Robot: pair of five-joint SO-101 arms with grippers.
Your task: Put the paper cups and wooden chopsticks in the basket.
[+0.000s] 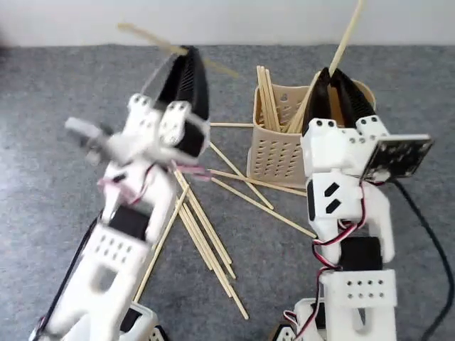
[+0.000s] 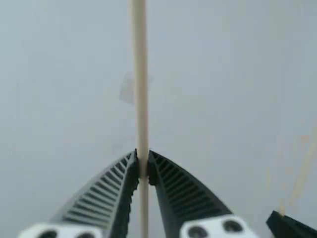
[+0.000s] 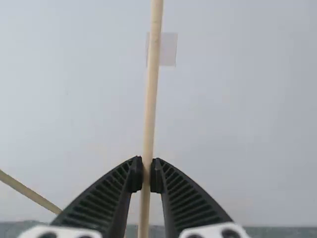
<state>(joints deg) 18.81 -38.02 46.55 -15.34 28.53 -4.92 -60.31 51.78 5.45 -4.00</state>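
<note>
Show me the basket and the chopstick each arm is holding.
basket (image 1: 276,153), high view, perforated front wall.
left chopstick (image 2: 139,74), left wrist view, shaft just past the left gripper (image 2: 142,159).
right chopstick (image 3: 152,89), right wrist view, shaft just past the right gripper (image 3: 146,167).

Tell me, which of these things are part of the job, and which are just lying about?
Job: basket; chopsticks inside it; loose chopsticks; left end effector gripping one chopstick; right end effector gripping another chopstick.
Just lying about: grey mat; black cable.

Grey tbl (image 1: 43,106): basket (image 1: 274,153) + loose chopsticks (image 1: 206,236) on it.
</note>
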